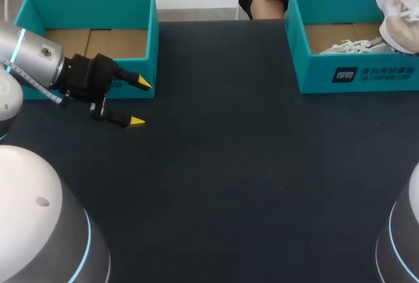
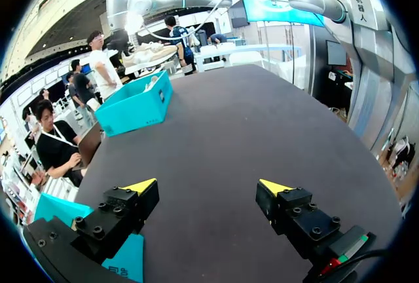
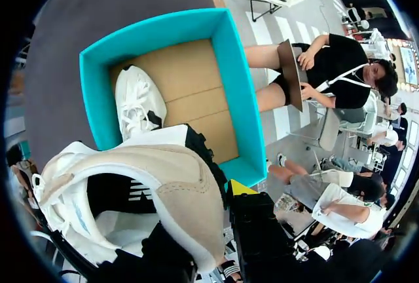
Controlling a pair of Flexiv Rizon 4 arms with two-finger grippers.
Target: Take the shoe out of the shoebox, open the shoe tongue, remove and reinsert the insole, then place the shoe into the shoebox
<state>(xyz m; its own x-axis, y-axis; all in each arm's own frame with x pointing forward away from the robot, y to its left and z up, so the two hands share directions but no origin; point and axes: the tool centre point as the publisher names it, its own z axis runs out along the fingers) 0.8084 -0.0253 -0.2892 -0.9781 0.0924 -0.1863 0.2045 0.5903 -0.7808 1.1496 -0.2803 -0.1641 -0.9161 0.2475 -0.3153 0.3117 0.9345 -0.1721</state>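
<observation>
Yellow shows on only one tip of the right tool (image 3: 216, 198); the other is hidden behind the shoe (image 3: 131, 185). This tool is clenched on that beige and white shoe, which hangs clear above the shoebox (image 3: 239, 99), over its right end.

A second shoe (image 3: 137, 103), white and laced, lies inside the shoebox on the cardboard floor, against the wall nearest the robot. The shoebox is teal and open-topped, and stands at the far right of the dark counter (image 1: 229, 165).

The left tool (image 1: 140, 102) is released, with its fingers wide apart. It hangs low over the counter, well left of the shoebox, and its tips point towards the shoebox side.

A second box (image 1: 91, 1), teal and open with a cardboard floor, stands well left of the shoebox. The left tool is at the corner of this box that faces the shoebox.
</observation>
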